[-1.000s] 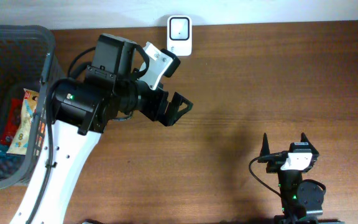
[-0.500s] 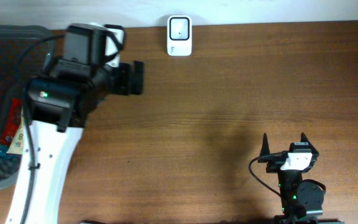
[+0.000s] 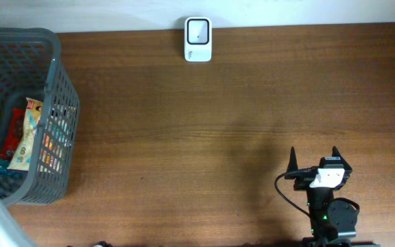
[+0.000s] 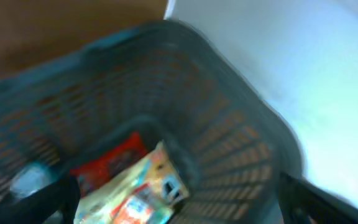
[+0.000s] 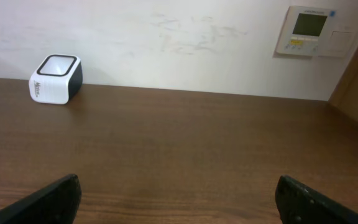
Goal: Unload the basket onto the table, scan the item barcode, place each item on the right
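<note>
Above the dark grey mesh plastic basket (image 4: pixel 241 143), the wide-open left gripper (image 4: pixel 173 198) is hovering, best centring over the blurred, probably foil, yellow snack packet (image 4: pixel 135 199).

A flat yellow printed snack packet (image 3: pixel 25 134) lies in the grey mesh basket (image 3: pixel 62 89), partly over a red packet (image 3: pixel 8 140). The small white box-shaped scanner (image 3: pixel 197 39) stands well apart, at the surface's (image 3: pixel 218 123) far edge.

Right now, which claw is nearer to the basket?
Left. The left claw is right at the basket, facing down into it, jaws open. The right claw stands far across the table, near the opposite side.
</note>
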Robot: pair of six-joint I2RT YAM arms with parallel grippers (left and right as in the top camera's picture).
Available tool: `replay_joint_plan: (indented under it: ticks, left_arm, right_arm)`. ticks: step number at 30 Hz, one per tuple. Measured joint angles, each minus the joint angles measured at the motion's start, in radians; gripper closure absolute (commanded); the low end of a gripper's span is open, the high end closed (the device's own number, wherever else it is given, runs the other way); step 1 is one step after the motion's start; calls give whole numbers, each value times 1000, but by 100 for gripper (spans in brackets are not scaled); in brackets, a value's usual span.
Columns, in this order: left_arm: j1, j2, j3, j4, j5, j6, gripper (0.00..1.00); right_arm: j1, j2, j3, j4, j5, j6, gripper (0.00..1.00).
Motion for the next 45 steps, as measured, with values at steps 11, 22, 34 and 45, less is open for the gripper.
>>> replay_joint_plan:
  ticks: [11, 22, 34, 45]
  left_arm:
    - [15, 358, 0, -108, -12, 140, 21]
    - [-98, 520, 0, -327, 3, 286, 23]
    - [-98, 680, -6, -355, -35, 304, 100]
    - [-108, 677, 961, -679, 269, 304, 100]
  right_arm:
    - [0, 0, 0, 0, 0, 1, 2]
    - [0, 0, 0, 0, 0, 0, 2]
    - [0, 0, 0, 0, 0, 1, 2]
    - [0, 1, 0, 0, 0, 0, 2]
